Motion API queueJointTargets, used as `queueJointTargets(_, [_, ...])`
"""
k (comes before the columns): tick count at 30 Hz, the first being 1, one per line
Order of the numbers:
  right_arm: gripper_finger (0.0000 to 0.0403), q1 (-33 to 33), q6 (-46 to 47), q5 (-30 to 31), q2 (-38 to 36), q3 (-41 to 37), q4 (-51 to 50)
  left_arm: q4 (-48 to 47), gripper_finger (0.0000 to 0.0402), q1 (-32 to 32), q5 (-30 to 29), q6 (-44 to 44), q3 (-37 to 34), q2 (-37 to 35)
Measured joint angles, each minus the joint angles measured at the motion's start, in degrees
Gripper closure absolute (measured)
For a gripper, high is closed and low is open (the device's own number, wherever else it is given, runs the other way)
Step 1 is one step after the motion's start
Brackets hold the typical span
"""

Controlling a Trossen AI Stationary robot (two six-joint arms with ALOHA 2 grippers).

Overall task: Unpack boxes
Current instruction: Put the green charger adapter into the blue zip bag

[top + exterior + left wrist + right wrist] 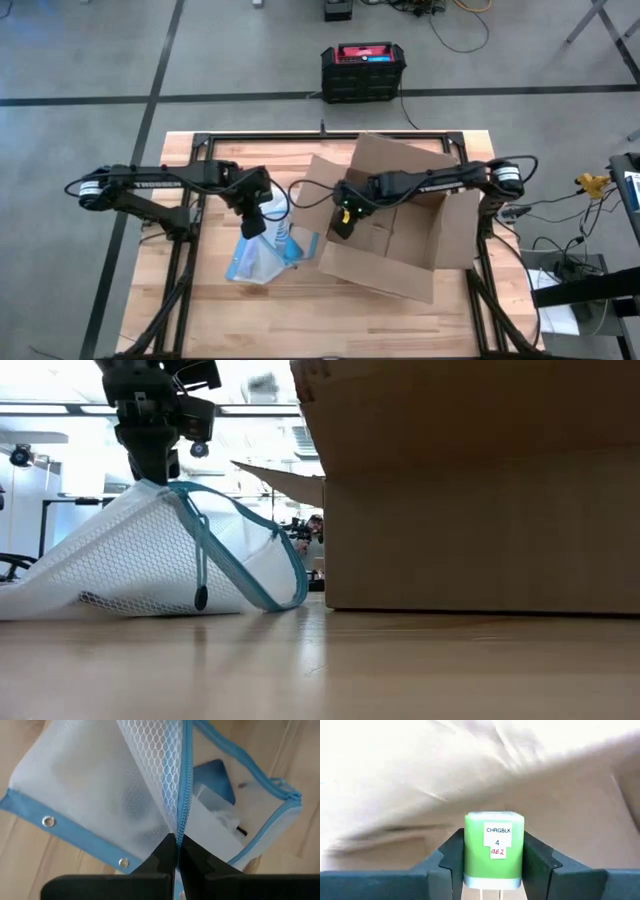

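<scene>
The brown cardboard box (400, 225) stands open on the table's right half, flaps spread; in the low view its wall (480, 510) fills the right. My right gripper (343, 220) is over the box's left part, shut on a green charger block (493, 847) with a white label. Left of the box lies a clear mesh bag with blue edging (265, 255), its zipper mouth open, white and blue items inside (215, 795). My left gripper (262, 222) is above the bag, shut on its zipper edge. My left gripper pinches the bag's blue zipper edge (181, 827) between its two fingers, coming from above and pointing steeply down. The mesh side (140, 530) is drawn up taut like a tent below the fingers, while the bag's lower part (120, 600) rests on the table. My right gripper pinches the green charger block by two opposite sides (469, 850), one finger (445, 860) on each. The labelled face is toward the wrist camera and the metal prongs (490, 893) point back between the fingers. The block shows against the box's inside; whether it is clear of the floor I cannot tell.
A black crate with a red top (363, 72) stands on the floor beyond the table's far edge. Cables and a stand (590, 185) lie off the right edge. Bare wood (300, 320) runs along the near edge.
</scene>
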Motion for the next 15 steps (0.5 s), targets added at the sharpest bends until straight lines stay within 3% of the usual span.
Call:
queueJointTargets(11, [0.0283, 5.50, -3.72, 0.09, 3.91, 6.65, 20.79, -1.69, 0.0401, -0.09, 6.54, -0.02, 0.00, -1.58])
queueJointTargets(15, [0.0283, 6.45, -4.93, -3.23, 7.31, 7.51, 30.56, -3.03, 0.0401, -0.09, 6.62, -0.09, 0.01, -2.40])
